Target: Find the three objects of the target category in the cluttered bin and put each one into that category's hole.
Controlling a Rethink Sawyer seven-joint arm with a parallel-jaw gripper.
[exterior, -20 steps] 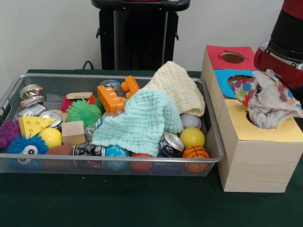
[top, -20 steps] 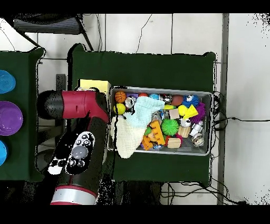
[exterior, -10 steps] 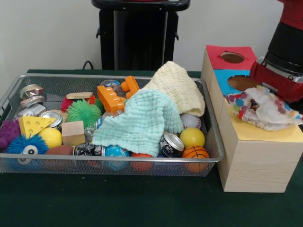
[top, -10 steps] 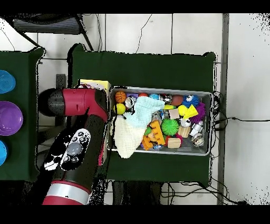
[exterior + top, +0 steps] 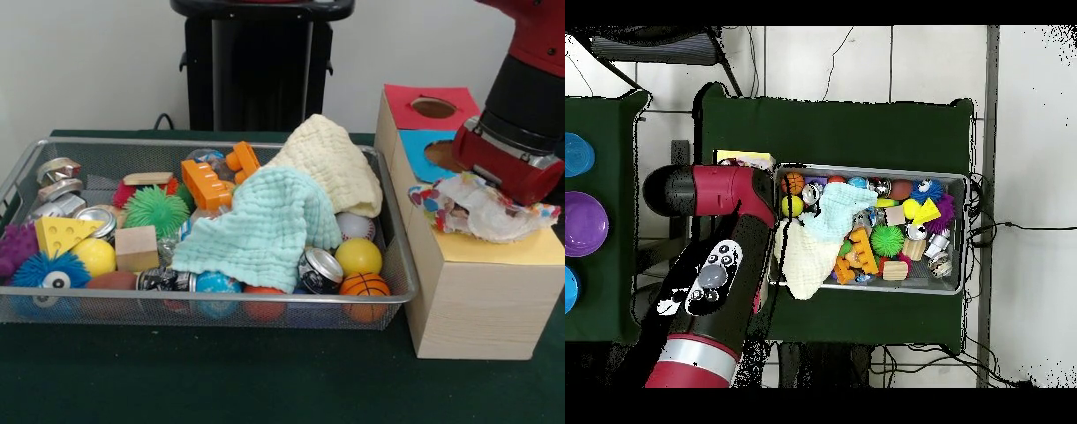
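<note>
Patterned cloth now lies flatter on the box's yellow top.

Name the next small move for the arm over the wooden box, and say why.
Probably push straight down. The polka-dot cloth lies bunched on the yellow section of the wooden box, spilling over its edge under the gripper, not yet through the hole. Whether the jaws hold it cannot be seen.

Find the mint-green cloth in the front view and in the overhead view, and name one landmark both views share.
Front view: the mint cloth lies right of centre in the bin, in front of the cream cloth.
Overhead view: the mint cloth lies at the bin's left end, above the cream cloth.
Shared landmark: the orange block beside it.
</note>
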